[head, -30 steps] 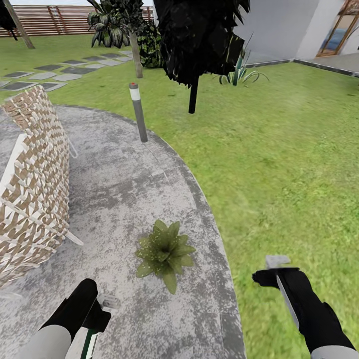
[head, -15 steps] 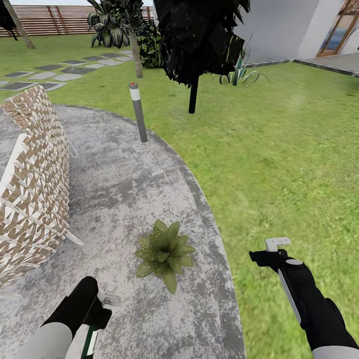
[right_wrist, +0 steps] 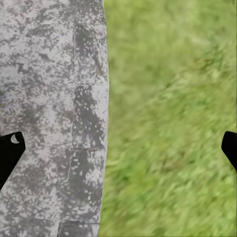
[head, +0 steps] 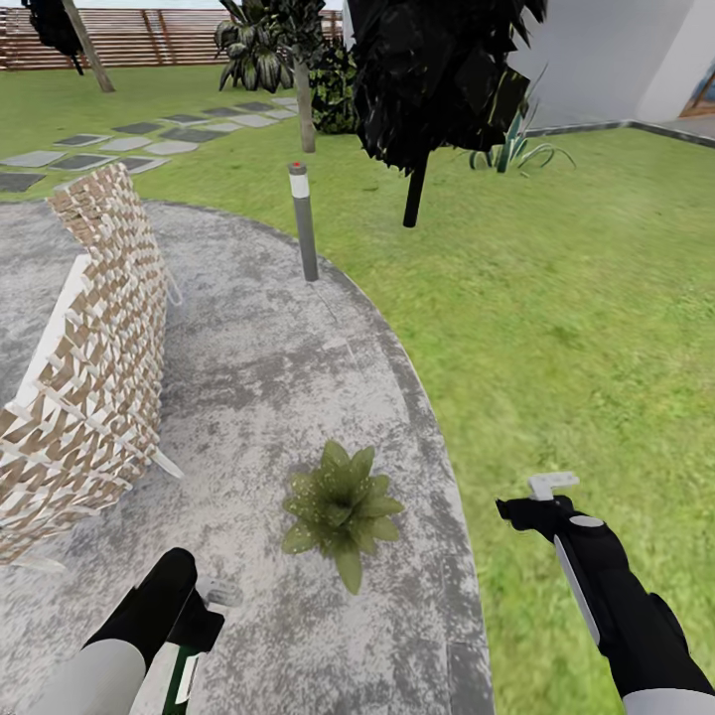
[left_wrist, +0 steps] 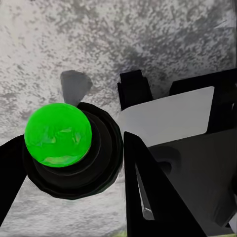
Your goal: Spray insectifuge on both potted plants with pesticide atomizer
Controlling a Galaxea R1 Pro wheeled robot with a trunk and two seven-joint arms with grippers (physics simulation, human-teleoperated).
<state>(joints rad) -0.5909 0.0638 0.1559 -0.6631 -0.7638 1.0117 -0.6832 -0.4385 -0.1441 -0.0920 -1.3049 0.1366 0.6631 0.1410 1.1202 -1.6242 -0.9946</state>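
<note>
Pickup is complete: my left tool (head: pixel 204 621) is clamped on the pesticide atomizer (head: pixel 179 675), held low above the stone patio (head: pixel 258 377). In the left wrist view the atomizer's top appears as a bright green cap (left_wrist: pixel 58 134) on a black collar. My right tool (head: pixel 541 497) hangs over the lawn (head: pixel 556 298) near the patio edge; its fingers stand wide apart with nothing between them.

Spraying remains, in my judgement: no mist is visible and the nozzle is not yet aimed at the leaves.

Count in view:
- Potted plants: one (head: pixel 343 506), on the patio just ahead of the left tool. The second has yet to be located.
- Atomizers: one.
- Bollard lamps: one (head: pixel 303 218), at the patio rim.
- Wicker seats: one (head: pixel 89 377).
</note>
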